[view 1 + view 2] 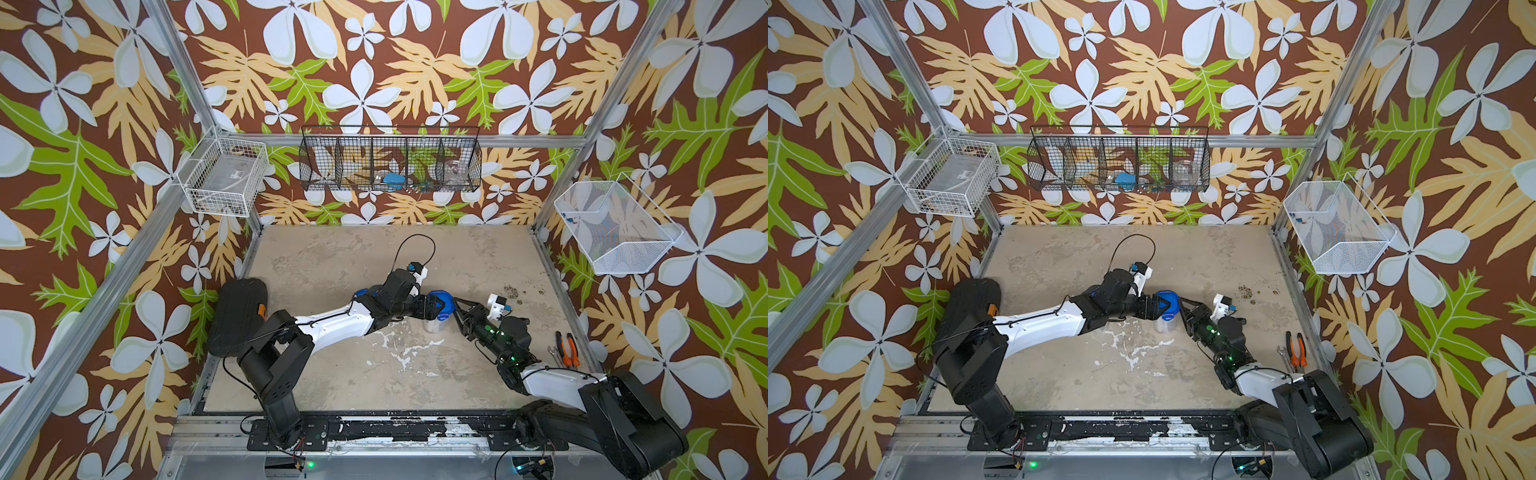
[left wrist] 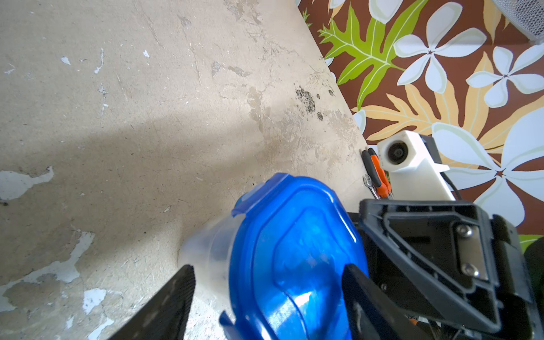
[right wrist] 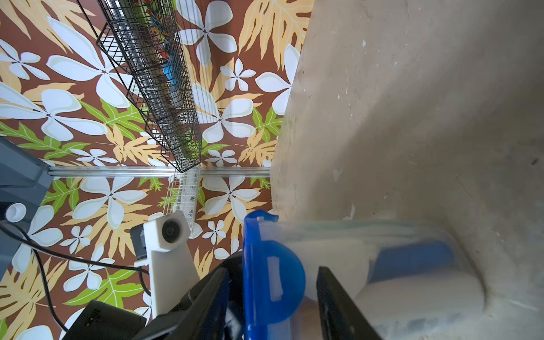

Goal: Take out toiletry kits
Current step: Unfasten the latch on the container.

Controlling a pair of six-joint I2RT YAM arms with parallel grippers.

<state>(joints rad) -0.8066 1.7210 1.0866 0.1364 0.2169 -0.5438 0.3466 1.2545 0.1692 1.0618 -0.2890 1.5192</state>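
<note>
**Centre of the counter [image 1: 332, 257].** A clear jar [image 1: 432, 324] stands upright with its blue lid [image 1: 444, 300] on.

**Left side.** My left end effector [image 2: 268, 268] reaches in from the left. Its fingers [image 2: 176, 297] sit astride the lid, but I cannot tell whether they press on it.

**Right side.** My right end effector [image 3: 272, 270] meets the jar from the right, level with the lid rim. One jaw stands over the lid's top and the other beside the jar wall under a rounded lid tab [image 3: 282, 276]. A gap shows on both sides, so I read it as released.

**Contents.** The toiletry kit [image 3: 412, 259] lies inside the jar. It appears in the right wrist view only as blurred white and blue shapes behind the clear wall. It is just past the right end effector's fingertips and beneath the lid that the left one straddles. I cannot make out single pieces.

**Surroundings.** Orange-handled pliers [image 1: 567, 349] lie at the near right of the counter, well apart from the jar. A black wire basket [image 1: 476, 166] hangs on the far wall.
</note>
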